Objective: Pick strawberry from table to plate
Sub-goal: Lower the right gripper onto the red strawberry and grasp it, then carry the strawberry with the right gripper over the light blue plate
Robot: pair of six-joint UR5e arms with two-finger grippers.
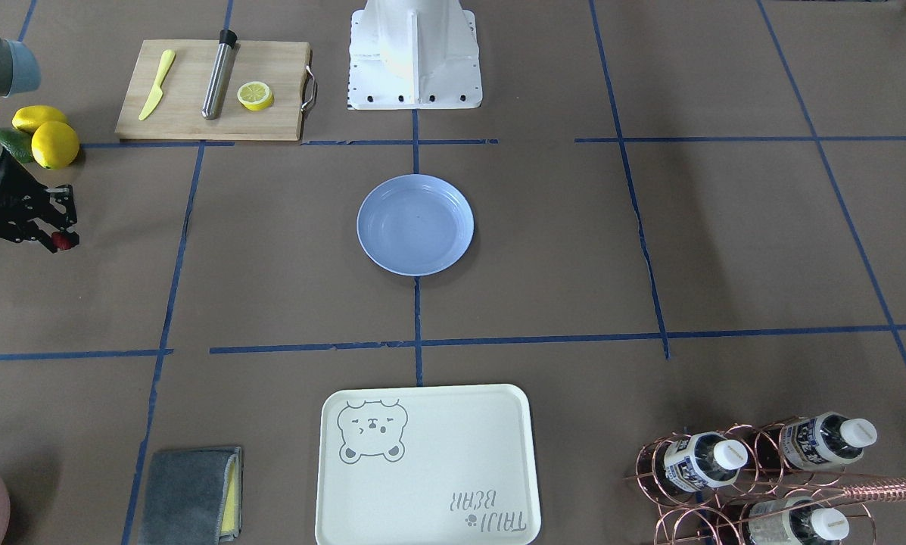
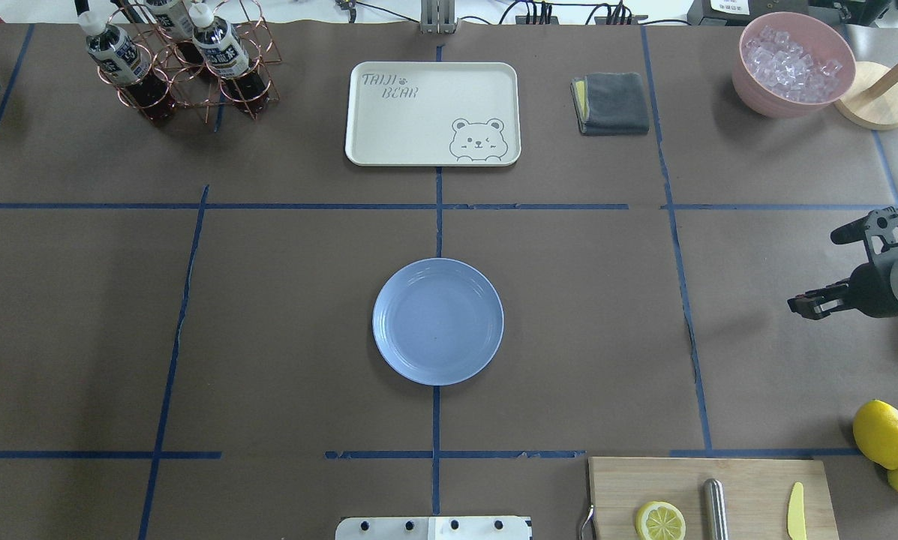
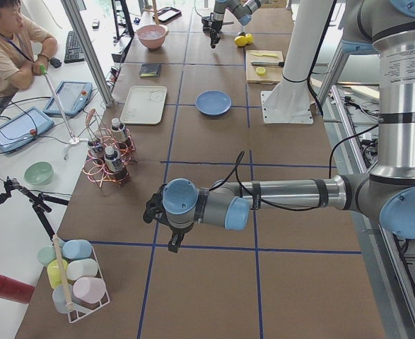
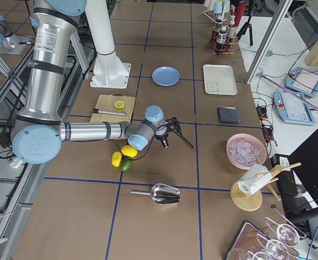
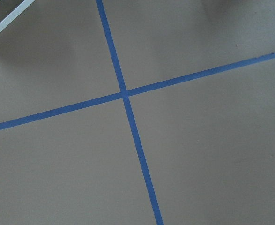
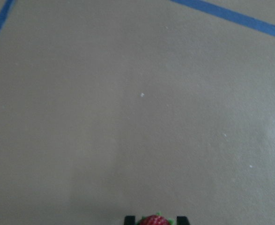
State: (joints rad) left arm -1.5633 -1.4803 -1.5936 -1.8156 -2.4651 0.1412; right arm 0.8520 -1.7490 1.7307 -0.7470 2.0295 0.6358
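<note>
The tiny red strawberry (image 1: 63, 241) sits between the fingertips of my right gripper (image 1: 57, 236), which is shut on it and held above the brown table (image 1: 574, 250) near its right end. In the right wrist view the strawberry (image 6: 155, 221) shows at the bottom edge between two black fingertips. The light-blue plate (image 2: 438, 321) lies empty at the table's middle, far to the left of that gripper (image 2: 797, 306) in the overhead view. My left gripper (image 3: 172, 244) shows only in the exterior left view, well above a tape crossing; I cannot tell whether it is open or shut.
Two lemons (image 2: 884, 435) lie near the right gripper, beside a wooden cutting board (image 2: 711, 495) carrying a lemon slice, a metal rod and a yellow knife. At the far side are a cream bear tray (image 2: 432, 112), a grey cloth (image 2: 612, 103), a bottle rack (image 2: 178, 60) and a pink ice bowl (image 2: 792, 64).
</note>
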